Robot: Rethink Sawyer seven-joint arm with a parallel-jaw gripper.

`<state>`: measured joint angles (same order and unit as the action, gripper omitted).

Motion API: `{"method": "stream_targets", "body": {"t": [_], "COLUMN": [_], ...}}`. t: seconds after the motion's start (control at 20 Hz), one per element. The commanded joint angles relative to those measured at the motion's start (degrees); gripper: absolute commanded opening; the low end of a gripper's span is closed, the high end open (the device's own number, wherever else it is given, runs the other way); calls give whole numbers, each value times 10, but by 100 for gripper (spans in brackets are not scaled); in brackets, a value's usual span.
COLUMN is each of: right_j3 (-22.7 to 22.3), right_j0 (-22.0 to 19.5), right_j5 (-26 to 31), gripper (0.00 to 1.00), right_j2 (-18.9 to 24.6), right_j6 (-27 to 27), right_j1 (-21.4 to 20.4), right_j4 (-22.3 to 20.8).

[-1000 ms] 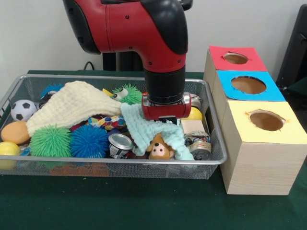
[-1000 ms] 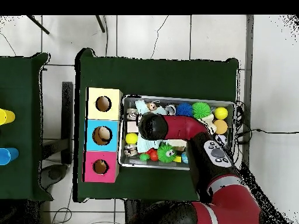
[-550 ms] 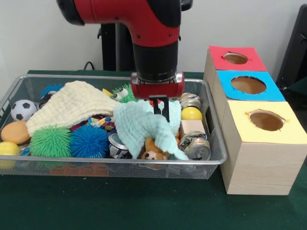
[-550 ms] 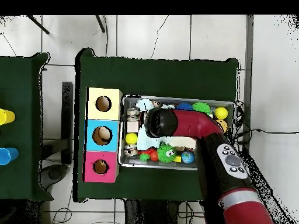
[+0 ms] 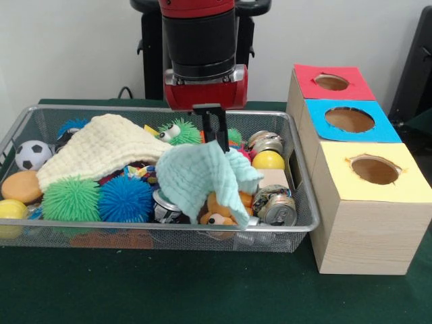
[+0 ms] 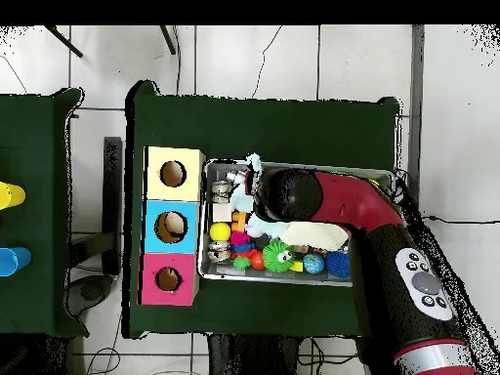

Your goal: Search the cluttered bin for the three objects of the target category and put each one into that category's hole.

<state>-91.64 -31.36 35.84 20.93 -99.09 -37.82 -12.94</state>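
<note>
Bin: wire mesh tray on the green table, crammed with toys, cloths and cans; the three-hole box stands just beside its end.
Holes: three, one each in the red top, the blue top and the yellow top of the wooden box; in the overhead view something pale shows inside the blue hole.
Claw: black fingers pinched together on the upper fold of the mint cloth, which hangs lifted above the bin's middle and drapes down over the plush toy.
Plush toy: brown and orange, only its face and part of its body show under the cloth's hem.
Writing: none can be read; the can labels are too small to make out.
Cans: three seen, one by the blue spiky ball, one at the near corner by the box, one at the far end, each partly covered.
Spiky balls: two green, the far one with eyes, and one blue; a second bit of blue spikes peeks out behind the cream cloth.
Smooth balls: a football, an orange one, two yellow.
Cream cloth: one, spread over the far left, hiding what lies below it.
Wooden block: one, half behind the mint cloth.
Overhead view: the arm covers most of the bin's right part.
</note>
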Motion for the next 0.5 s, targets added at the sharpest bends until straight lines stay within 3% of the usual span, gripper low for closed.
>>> {"method": "stream_targets", "body": {"t": [0.05, 0.5], "right_j3": [-22, -5], "right_j0": [-31, -79], "right_j5": [48, 76], "gripper": [0, 0], "right_j2": [66, 100], "right_j6": [65, 106], "right_j1": [14, 40], "right_j4": [8, -8]}}
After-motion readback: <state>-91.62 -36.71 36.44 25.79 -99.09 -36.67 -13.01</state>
